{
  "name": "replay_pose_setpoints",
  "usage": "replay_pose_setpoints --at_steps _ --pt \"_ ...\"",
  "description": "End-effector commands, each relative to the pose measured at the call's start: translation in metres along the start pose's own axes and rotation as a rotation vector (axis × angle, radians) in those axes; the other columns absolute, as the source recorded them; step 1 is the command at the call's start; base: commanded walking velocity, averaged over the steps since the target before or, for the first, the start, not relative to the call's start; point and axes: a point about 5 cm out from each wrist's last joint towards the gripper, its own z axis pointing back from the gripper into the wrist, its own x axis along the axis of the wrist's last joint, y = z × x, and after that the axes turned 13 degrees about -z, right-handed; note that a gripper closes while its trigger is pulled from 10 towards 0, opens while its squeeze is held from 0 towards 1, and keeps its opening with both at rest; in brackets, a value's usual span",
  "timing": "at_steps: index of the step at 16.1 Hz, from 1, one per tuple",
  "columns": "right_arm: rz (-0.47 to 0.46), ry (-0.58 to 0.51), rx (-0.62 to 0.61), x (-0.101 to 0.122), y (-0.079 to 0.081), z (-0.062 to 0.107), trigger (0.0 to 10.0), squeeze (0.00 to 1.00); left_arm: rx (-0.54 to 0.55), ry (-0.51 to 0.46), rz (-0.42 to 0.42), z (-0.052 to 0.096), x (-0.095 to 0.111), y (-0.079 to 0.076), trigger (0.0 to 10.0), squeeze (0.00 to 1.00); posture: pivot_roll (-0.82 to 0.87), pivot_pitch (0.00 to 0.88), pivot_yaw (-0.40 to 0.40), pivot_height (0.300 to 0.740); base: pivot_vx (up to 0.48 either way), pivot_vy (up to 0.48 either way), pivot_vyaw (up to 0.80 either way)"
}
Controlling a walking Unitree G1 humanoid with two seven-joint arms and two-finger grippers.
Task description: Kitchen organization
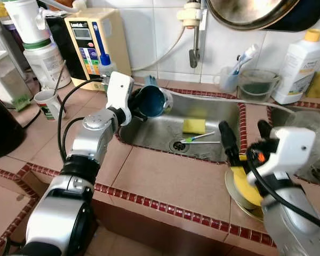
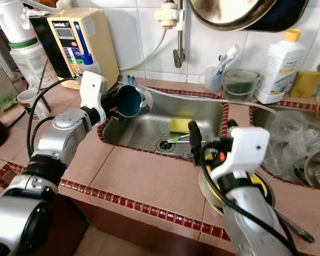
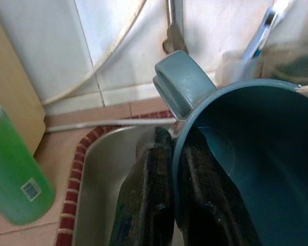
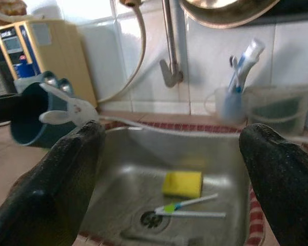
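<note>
Two silver arms reach over a tiled kitchen counter (image 1: 165, 184) edged in red trim, where a steel sink (image 1: 154, 133) sits below a wall-mounted tap (image 1: 193, 32). At the sink's far left corner, the left gripper (image 3: 177, 200) is clamped on the rim of a teal mug (image 1: 149, 101), one black finger inside the cup and one outside; the mug is held tipped on its side, mouth facing the camera, above the basin's edge. The right gripper (image 4: 174, 169) hangs over the counter at the sink's near right corner, its fingers spread wide apart and holding nothing, just above a yellow plate (image 1: 244, 192) resting on the tiles. Behind the left arm stand a cream water dispenser (image 1: 96, 40) and a bottle of green liquid (image 3: 13, 179). A white detergent bottle (image 1: 301, 66) with a yellow cap stands at the wall on the right. Inside the basin lie a yellow sponge (image 1: 194, 126) and, beside the drain (image 1: 178, 145), a toothbrush (image 1: 198, 137) with a green neck.
</note>
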Motion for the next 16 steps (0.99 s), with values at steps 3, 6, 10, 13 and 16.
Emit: replay_pose_setpoints --at_steps 3,6,10,13,16 --pt "-0.024 0.042 -0.03 0.003 0.006 0.016 10.0 0.0 -0.034 0.027 -0.056 -0.003 0.001 0.004 10.0 0.0 -0.31 0.085 0.16 0.74 0.0 0.0 0.0" --pt "-0.048 0.067 -0.055 0.003 0.01 0.027 10.0 0.0 -0.099 0.077 -0.089 -0.007 -0.005 -0.005 10.0 0.0 -0.32 0.123 0.178 0.74 0.0 0.0 0.0" --pt "-0.09 0.083 -0.074 0.005 0.016 0.036 10.0 0.0 -0.15 0.097 -0.084 -0.013 -0.011 -0.02 10.0 0.0 -0.34 0.158 0.202 0.74 0.0 0.0 0.0" --pt "-0.116 0.094 -0.06 0.002 0.021 0.039 10.0 0.0 -0.18 0.108 -0.094 -0.015 -0.013 -0.028 10.0 0.0 -0.34 0.172 0.213 0.74 0.0 0.0 0.0" --pt "-0.131 0.098 -0.054 0.001 0.024 0.04 10.0 0.0 -0.198 0.121 -0.104 -0.014 -0.016 -0.032 10.0 0.0 -0.34 0.184 0.221 0.74 0.0 0.0 0.0"
